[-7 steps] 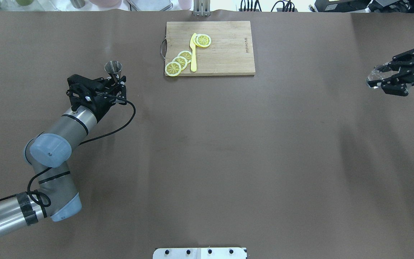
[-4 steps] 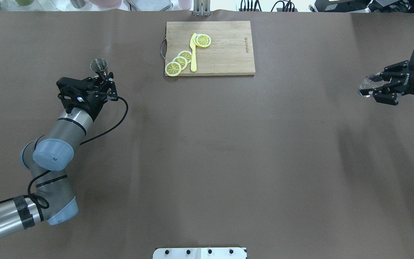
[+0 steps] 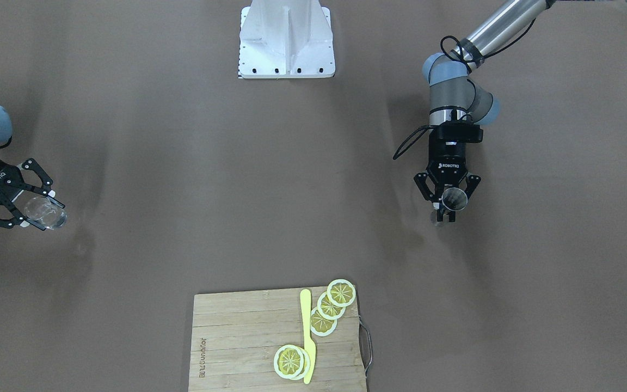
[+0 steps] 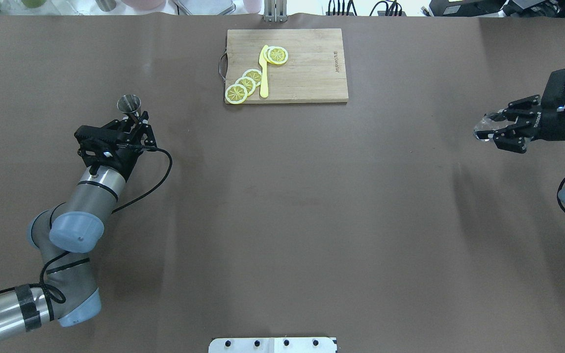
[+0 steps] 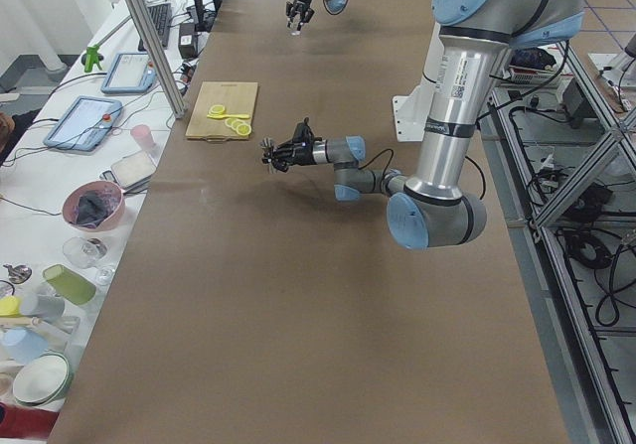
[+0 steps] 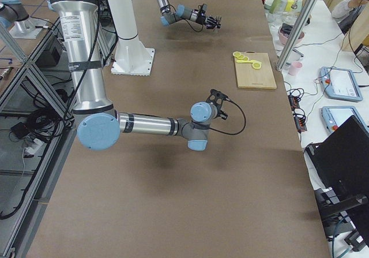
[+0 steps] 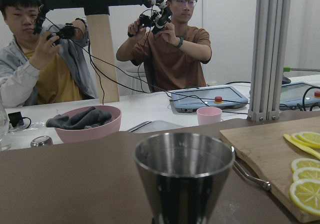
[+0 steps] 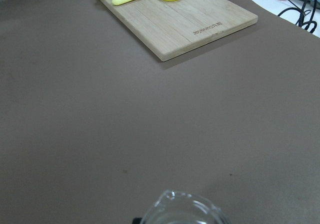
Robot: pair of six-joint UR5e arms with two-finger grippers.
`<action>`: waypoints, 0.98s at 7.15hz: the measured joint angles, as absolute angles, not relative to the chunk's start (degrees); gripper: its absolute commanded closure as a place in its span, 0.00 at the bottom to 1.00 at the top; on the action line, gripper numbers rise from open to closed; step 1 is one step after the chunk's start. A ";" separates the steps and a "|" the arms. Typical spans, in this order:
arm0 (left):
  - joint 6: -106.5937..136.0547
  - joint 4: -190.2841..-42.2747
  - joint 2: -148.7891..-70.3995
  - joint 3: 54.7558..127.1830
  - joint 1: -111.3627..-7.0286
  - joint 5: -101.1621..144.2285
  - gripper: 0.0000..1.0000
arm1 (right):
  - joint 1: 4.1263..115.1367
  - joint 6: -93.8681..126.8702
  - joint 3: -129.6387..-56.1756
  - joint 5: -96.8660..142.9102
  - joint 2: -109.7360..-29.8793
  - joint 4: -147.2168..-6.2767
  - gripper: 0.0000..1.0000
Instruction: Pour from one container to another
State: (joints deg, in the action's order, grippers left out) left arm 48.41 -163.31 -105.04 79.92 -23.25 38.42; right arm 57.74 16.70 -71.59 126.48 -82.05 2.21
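Shiny steel jigger [image 7: 183, 174], clear glass tumbler [image 8: 182, 210], matt brown table [image 4: 282, 196], pale wooden board [image 4: 307, 71]

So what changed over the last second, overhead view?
The left end effector, shut on the small grey steel hourglass jigger, carried it outward to the robot's left and slightly nearer the robot. The right end effector, shut on the small clear faceted glass tumbler, carried it inward toward the table's middle and nearer the robot. Neither let go. The wooden cutting board, lemon slices and yellow knife stayed put.
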 measured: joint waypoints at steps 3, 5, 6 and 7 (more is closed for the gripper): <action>50.40 -163.53 -100.61 81.89 -22.91 37.71 1.00 | 54.24 17.29 -67.84 123.47 -80.96 5.75 1.00; 51.47 -160.69 -94.69 89.57 -22.86 39.08 1.00 | 52.91 17.31 -65.42 122.38 -79.86 7.27 1.00; 51.65 -158.81 -92.80 92.72 -22.85 39.39 1.00 | 52.52 17.31 -64.89 122.12 -79.66 7.53 1.00; 51.99 -156.89 -92.00 94.72 -22.85 39.37 1.00 | 52.28 17.31 -64.59 121.93 -79.59 7.66 1.00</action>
